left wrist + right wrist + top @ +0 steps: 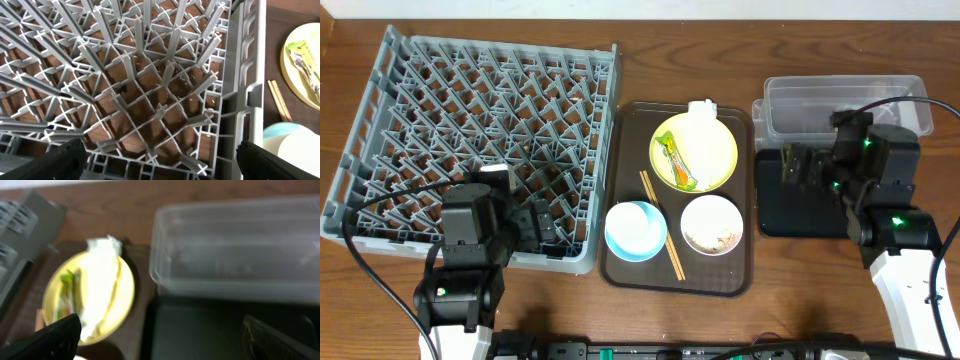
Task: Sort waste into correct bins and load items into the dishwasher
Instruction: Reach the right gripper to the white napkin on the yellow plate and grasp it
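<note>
A pale-yellow plate (695, 152) on the brown serving tray (740, 280) carries a yellow-green wrapper (675, 160) and crumpled white paper (703, 125). A light-blue bowl (636, 231), a white bowl (712, 226) with beige crumbs (720, 240) and wooden chopsticks (661, 224) also lie on the tray. The grey dish rack (470, 130) is at left. A clear tub (840, 105) and black tray (800, 215) are at right. My left gripper (160, 160) is open over the rack's near right corner. My right gripper (160, 335) is open above the black tray's left edge, beside the plate (90, 297).
The brown wooden table (790, 320) shows around everything. Cables run from both arms along the table's front left and right. The rack's upright pegs (150, 90) fill the left wrist view.
</note>
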Tool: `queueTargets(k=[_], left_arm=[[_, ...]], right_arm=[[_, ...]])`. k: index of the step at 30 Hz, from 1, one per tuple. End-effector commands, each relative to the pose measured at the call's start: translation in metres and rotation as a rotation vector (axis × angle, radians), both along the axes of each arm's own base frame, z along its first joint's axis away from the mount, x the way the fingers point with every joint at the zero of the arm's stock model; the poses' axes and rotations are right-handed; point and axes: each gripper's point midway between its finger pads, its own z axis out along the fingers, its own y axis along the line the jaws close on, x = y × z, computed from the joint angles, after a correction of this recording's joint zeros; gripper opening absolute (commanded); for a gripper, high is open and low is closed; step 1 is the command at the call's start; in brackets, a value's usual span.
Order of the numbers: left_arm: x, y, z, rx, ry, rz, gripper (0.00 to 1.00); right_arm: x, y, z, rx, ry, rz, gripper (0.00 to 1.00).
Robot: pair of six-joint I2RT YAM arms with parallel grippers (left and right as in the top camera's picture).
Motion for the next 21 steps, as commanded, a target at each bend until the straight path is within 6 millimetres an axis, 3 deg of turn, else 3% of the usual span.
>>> queueTargets(k=[1, 8, 15, 21], left_arm=[[0.003, 0.000, 0.011, 0.006, -0.027, -0.007, 0.99], [0.007, 0.000, 0.014, 0.007, -0.046, -0.007, 0.99], [0.007, 0.000, 0.014, 0.007, -0.046, -0.007, 0.99], [0.007, 0.000, 0.014, 0.007, -0.046, -0.007, 0.99]], right_arm=[[0.006, 0.019, 0.019, 0.042, -0.063, 0.089, 0.95], [0.015, 0.059, 0.008, 0.023, -0.030, 0.188, 0.91], [0.045, 0.099, 0.004, -0.050, 0.057, 0.239, 0.89], [0.067, 0.128, -0.049, -0.091, 0.168, 0.232, 0.82]])
